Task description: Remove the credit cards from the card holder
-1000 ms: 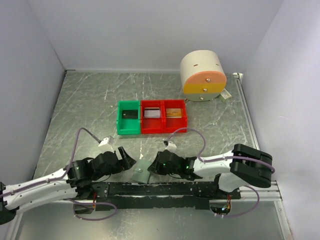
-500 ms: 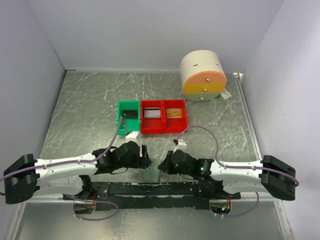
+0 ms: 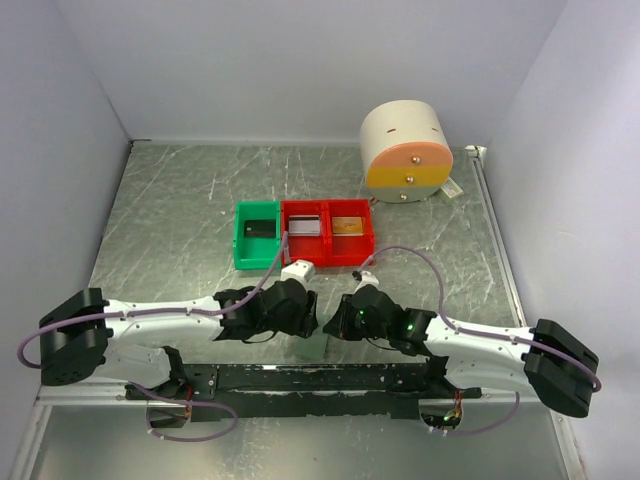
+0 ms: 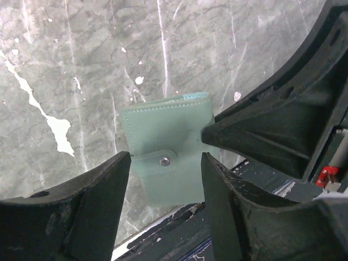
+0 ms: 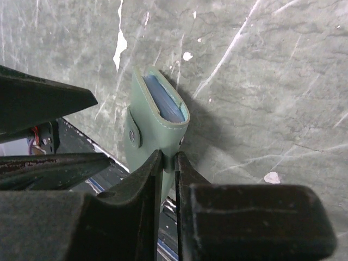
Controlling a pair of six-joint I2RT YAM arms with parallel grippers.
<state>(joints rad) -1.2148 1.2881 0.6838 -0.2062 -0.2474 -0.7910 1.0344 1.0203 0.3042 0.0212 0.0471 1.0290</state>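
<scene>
Card holder (image 4: 163, 130), snapped shut at the desk's (image 4: 81, 65) near edge, is pinched by its right side in the closed right claw (image 5: 168, 160), while the open left claw (image 4: 165, 169) (nearer the snap tab (image 4: 163, 161)) straddles that tab from the left.

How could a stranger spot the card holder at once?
On the marble table, look at the near edge, between the left claw and right claw. The card holder is the flat pale green pouch, closed by a snap tab, unlike the open boxes behind.
</scene>
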